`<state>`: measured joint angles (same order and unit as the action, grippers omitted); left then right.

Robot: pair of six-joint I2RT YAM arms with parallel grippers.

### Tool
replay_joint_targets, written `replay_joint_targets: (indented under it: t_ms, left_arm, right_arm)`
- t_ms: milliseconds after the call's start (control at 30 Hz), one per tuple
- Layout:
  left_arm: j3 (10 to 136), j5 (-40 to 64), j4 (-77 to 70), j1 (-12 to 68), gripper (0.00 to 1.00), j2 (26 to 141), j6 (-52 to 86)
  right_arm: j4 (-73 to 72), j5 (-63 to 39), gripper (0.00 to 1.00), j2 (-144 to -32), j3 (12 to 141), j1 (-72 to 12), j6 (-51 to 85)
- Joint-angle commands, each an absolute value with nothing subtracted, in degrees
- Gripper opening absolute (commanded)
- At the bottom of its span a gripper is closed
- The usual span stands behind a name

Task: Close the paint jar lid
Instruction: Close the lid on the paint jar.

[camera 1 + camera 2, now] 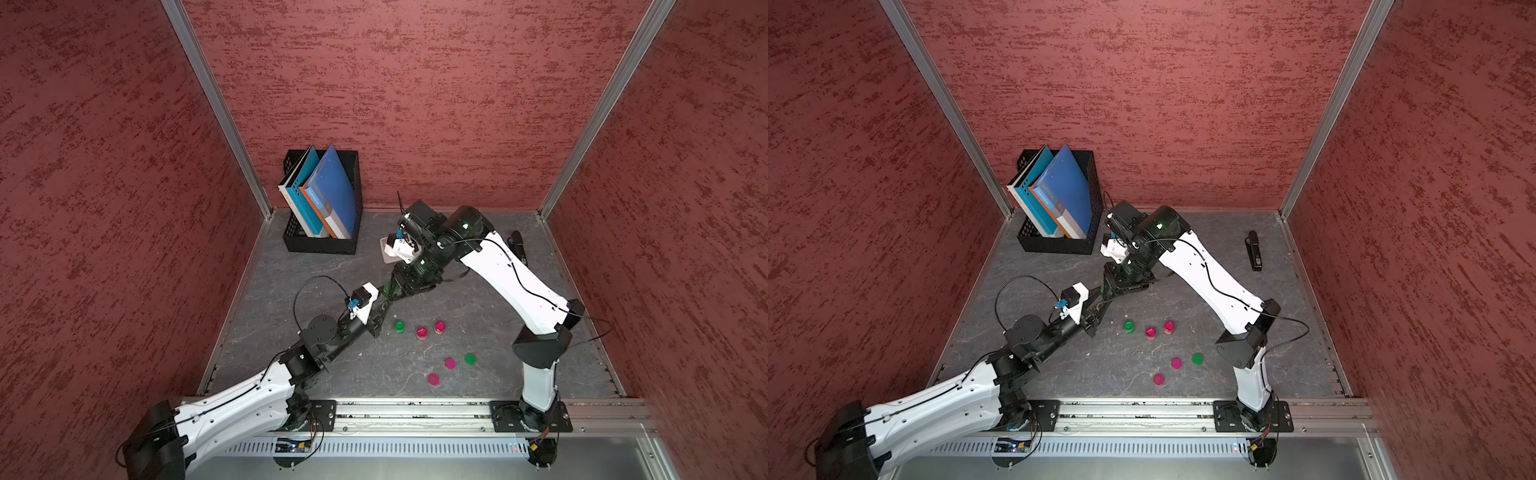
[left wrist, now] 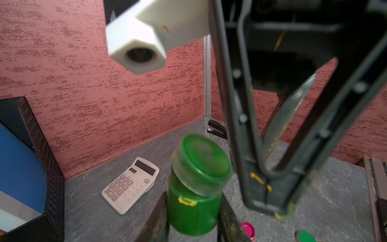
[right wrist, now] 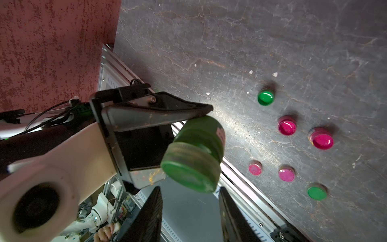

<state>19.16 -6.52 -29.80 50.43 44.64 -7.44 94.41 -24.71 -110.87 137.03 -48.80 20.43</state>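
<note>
A green paint jar (image 2: 192, 213) hangs above the table, and my left gripper (image 2: 193, 197) is shut on its body. Its green lid (image 2: 204, 159) sits on the jar's neck at a tilt, not level. In the right wrist view the lid (image 3: 188, 167) lies just past my right gripper (image 3: 189, 196), whose jaws stand apart with nothing between them. The jar body (image 3: 207, 130) shows behind the lid, with a left finger (image 3: 157, 113) pressed on its side. In both top views the two grippers meet near the table's middle, left (image 1: 384, 305) and right (image 1: 398, 291).
Three open jars stand on the table: green (image 1: 399, 326), pink (image 1: 421, 332), pink (image 1: 439, 327). Loose lids lie nearer the front: pink (image 1: 450, 363), green (image 1: 469, 358), pink (image 1: 433, 379). A black bin (image 1: 320, 245) of books, a calculator (image 2: 130, 184) and a stapler (image 1: 1253, 251) sit at the back.
</note>
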Motion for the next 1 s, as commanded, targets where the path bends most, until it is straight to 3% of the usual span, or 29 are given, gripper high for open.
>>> replay_joint_targets:
  t_ms: [0,467,967]
  left_arm:
    - [18.33,-6.86,-32.01,50.59,0.28,45.12,-6.42]
    - [19.15,-6.07,-30.67,50.6,0.28,45.83,-6.08]
    - [19.45,-5.73,-31.03,50.6,0.28,47.01,-6.16]
  right_arm:
    - [102.53,-19.75,0.41,-109.19,140.63,-49.22,18.8]
    - [103.37,-8.69,0.41,-111.93,141.86,-51.73,15.41]
    - [101.59,-6.85,0.43,-113.03,140.07,-52.75,15.05]
